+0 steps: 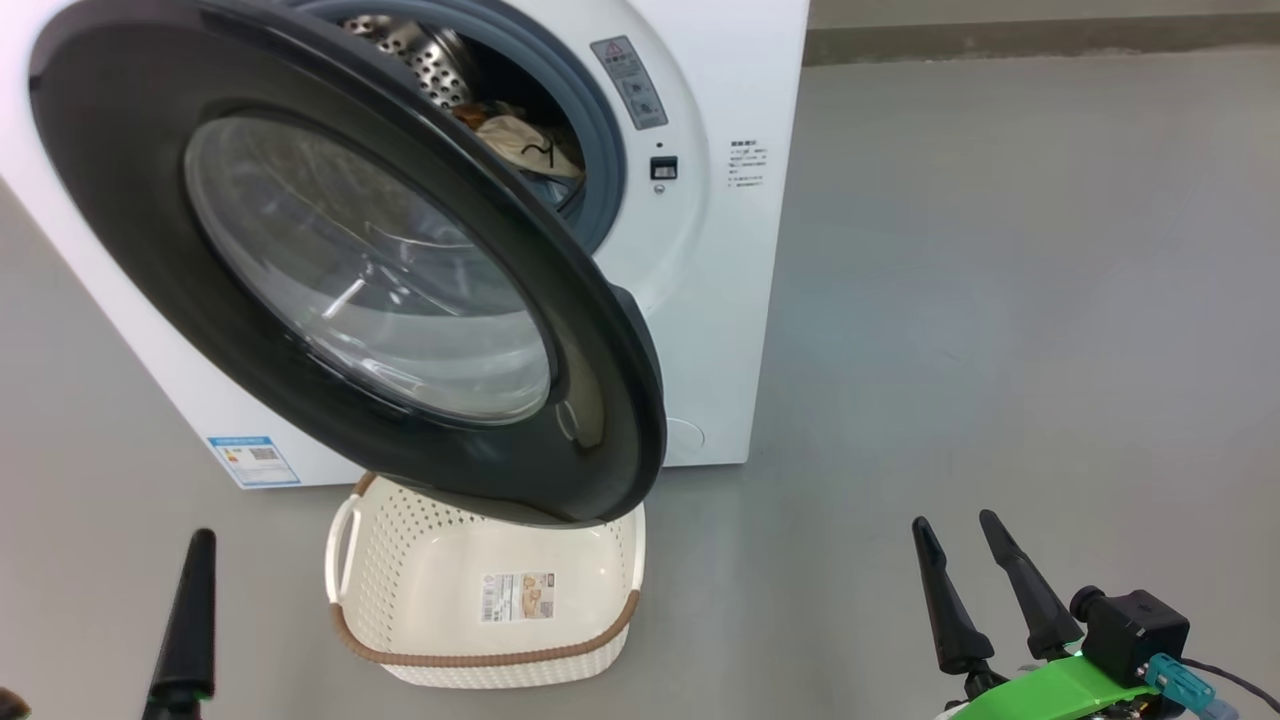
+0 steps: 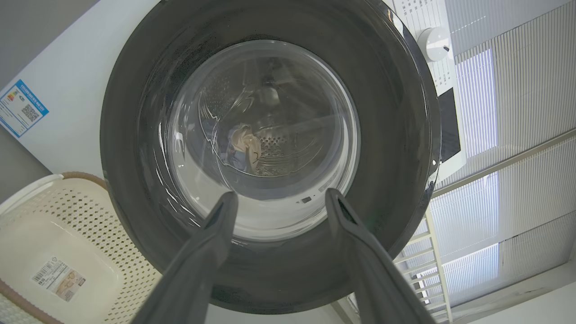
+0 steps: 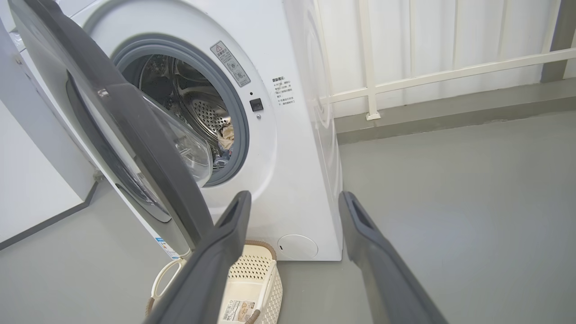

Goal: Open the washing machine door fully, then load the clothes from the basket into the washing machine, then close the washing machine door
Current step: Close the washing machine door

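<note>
While hanging half open, washing machine door (image 1: 350, 270): filling the upper left and centre of the head view, leaning out from the washing machine (image 1: 720, 300) and overhanging the basket.
Door handling: probably swinging heavily and rigidly, not flexing; glossy black rim (image 1: 130, 200) likely slipping under fingertips; glass bowl (image 1: 400, 300) looking breakable.
Where to take hold: judging best a flat push on the black rim near its free edge, right of centre in the head view, keeping off the glass.
Clothes (image 1: 525, 145): lying inside the drum (image 1: 430, 60), top centre, peeking past the door.
Basket (image 1: 400, 520): sitting on the floor (image 1: 1000, 300) at bottom centre, showing a bare bottom and a label (image 1: 517, 595).
Left gripper (image 2: 280, 195): jaws standing apart, holding nothing, pointing at the door's glass in the left wrist view.
Right gripper (image 1: 955, 522): waiting at the lower right, jaws parted, gripping nothing.
</note>
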{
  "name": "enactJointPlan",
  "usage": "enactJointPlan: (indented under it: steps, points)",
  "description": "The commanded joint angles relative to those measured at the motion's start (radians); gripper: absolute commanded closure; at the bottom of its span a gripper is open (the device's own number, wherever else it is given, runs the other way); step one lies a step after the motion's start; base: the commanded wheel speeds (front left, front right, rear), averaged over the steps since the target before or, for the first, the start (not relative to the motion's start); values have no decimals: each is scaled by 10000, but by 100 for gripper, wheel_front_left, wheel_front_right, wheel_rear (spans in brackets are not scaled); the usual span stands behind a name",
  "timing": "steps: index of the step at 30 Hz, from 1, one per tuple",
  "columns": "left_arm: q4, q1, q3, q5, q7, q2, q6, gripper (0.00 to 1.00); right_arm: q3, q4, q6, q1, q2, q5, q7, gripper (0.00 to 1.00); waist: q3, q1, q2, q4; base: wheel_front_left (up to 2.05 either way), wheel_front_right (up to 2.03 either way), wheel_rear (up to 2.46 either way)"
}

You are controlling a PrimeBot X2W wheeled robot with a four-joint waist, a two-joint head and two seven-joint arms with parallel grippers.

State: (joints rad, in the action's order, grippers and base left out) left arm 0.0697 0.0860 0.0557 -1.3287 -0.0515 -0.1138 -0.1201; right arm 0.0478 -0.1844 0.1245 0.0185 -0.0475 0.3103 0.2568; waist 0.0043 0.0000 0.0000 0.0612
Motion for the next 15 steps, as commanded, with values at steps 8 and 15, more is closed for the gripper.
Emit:
enactJointPlan:
  steps: [8,15]
  points:
    - [-451,154,-1390,2913,2855,-1896,-105,0,268,195,62,79,-27,-48,49,0,-180,0,0,197,0,0,0]
    - [-782,111,-881,5517,3126,-2002,-105,0,270,200,62,22,-27,6,49,0,-170,0,0,193,0,0,0]
